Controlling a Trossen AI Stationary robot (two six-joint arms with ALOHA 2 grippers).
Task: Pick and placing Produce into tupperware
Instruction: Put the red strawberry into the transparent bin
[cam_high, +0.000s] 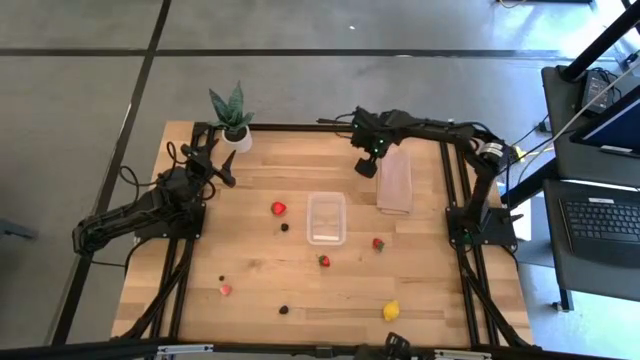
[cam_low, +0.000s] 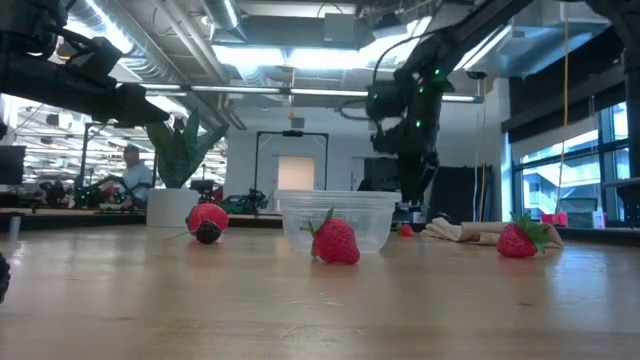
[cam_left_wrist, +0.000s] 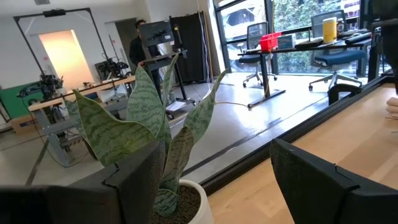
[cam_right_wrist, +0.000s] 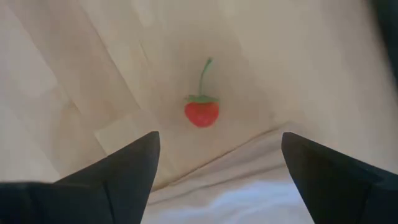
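The clear tupperware (cam_high: 326, 218) stands mid-table, also seen in the low view (cam_low: 335, 218). Strawberries lie at its left (cam_high: 278, 208), near side (cam_high: 324, 261) and right (cam_high: 378, 243). Dark berries (cam_high: 286, 226) (cam_high: 284, 309), a pinkish piece (cam_high: 225, 290) and the lemon (cam_high: 391, 311) are scattered nearer. My right gripper (cam_high: 366, 167) (cam_right_wrist: 219, 135) hangs open, pointing down above a small red stemmed fruit (cam_right_wrist: 201, 112) that lies beside the folded cloth's far end. My left gripper (cam_high: 222, 165) (cam_left_wrist: 216, 148) is open and raised, facing the potted plant.
The folded pinkish cloth (cam_high: 395, 182) lies right of the tupperware, its edge just under my right gripper (cam_right_wrist: 249, 186). The potted plant (cam_high: 232, 118) stands at the far left corner, right in front of my left gripper (cam_left_wrist: 155, 137). Bare wood lies between the scattered fruits.
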